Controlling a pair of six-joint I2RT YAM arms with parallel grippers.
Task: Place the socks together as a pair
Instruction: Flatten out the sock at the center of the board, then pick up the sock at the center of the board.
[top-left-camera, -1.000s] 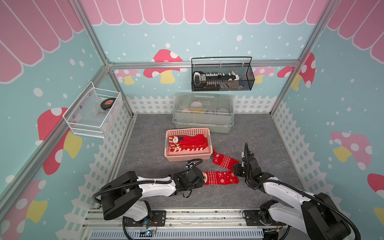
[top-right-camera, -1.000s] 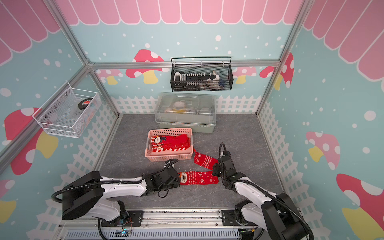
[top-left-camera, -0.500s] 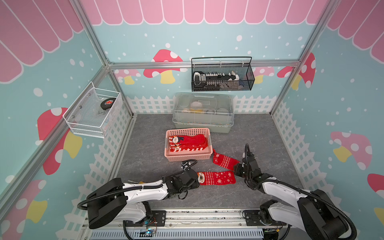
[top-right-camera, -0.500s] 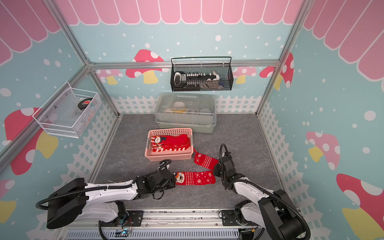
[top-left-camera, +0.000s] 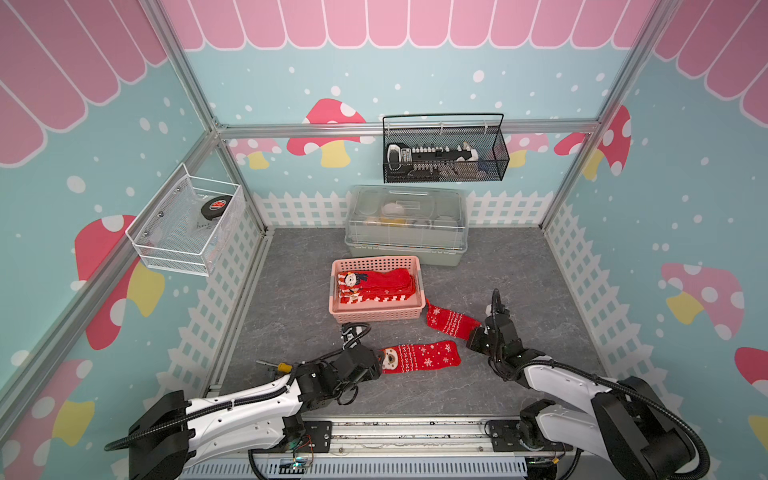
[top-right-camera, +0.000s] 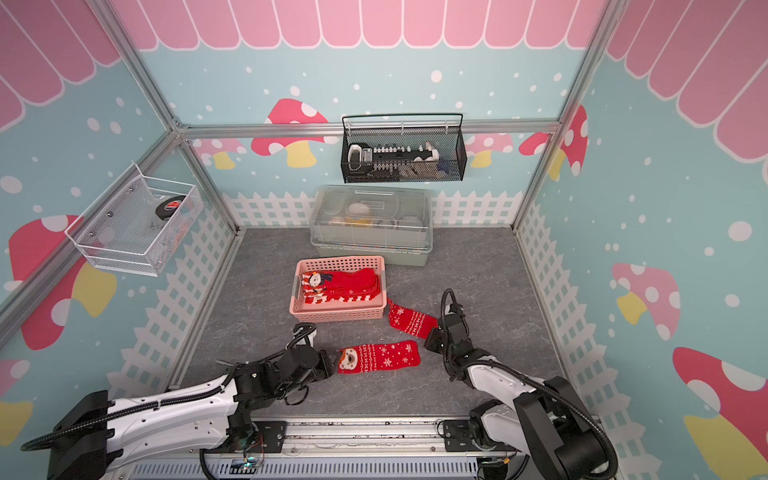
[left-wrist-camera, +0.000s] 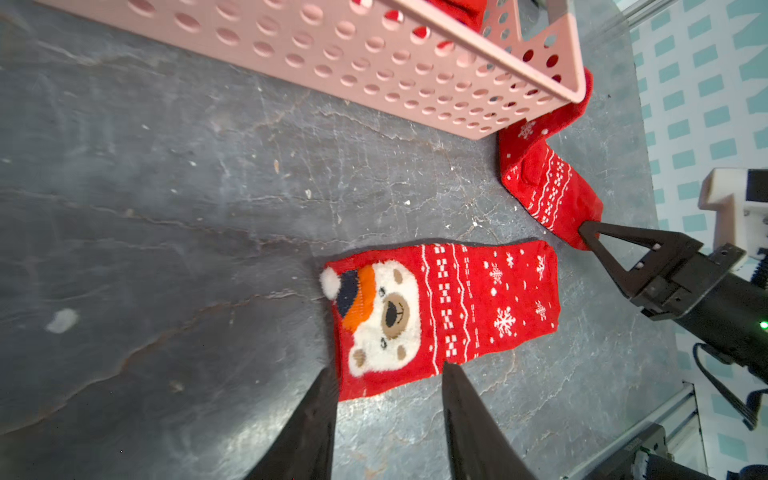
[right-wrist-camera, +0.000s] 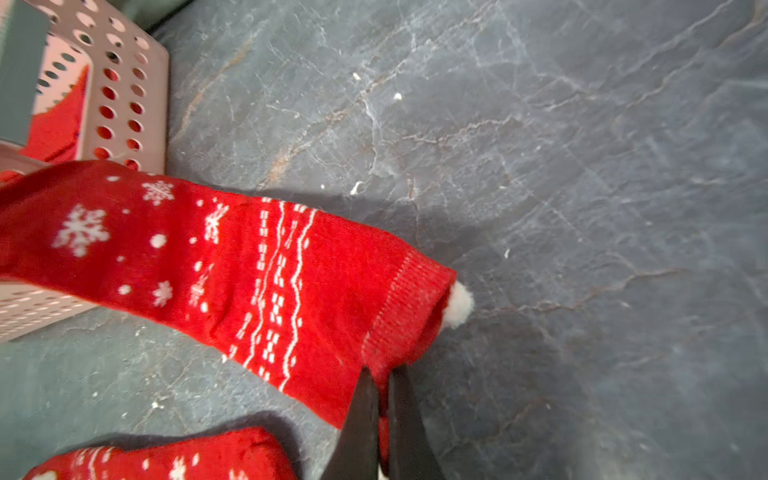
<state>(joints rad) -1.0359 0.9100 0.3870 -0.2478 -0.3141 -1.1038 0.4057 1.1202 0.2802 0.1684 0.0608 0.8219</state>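
Well, there's barely any writing to report: the only marking is a red logo on the black disc (top-left-camera: 216, 205) in the white wire basket (top-left-camera: 174, 257), and it's too small to read.

Changes from a second ago:
- **Left gripper:** the left gripper (left-wrist-camera: 386, 370) was pinched on the bear sock's cuff. It has now let go, and its fingers are spread on either side of the cuff's corner.
- **Bear sock:** the bear sock (top-left-camera: 419, 356) lies flat on the table (top-left-camera: 299, 291) in front of the pink basket (top-left-camera: 376, 316), with a gap between them. It has slid a bit toward the left arm's side.
- **Right gripper:** the right gripper (right-wrist-camera: 382, 370) was gaping beside the second sock's cuff and is now clamped on that cuff's edge.
- **Second sock:** the toe of the second sock (top-left-camera: 451, 322) touches the pink basket's front right corner, and the rest runs diagonally away from it.

Counts:
- Two socks are outside the pink basket.
- A stack of socks (top-left-camera: 374, 284) sits inside it with a snowman face on top, and I can't tell how many there are.
- There are two grippers and one pink basket.
- One clear lidded box (top-left-camera: 405, 224) stands right behind the pink basket.
- One black wire basket (top-left-camera: 444, 174) hangs on the wall beyond that, and there is just the one white wire basket.
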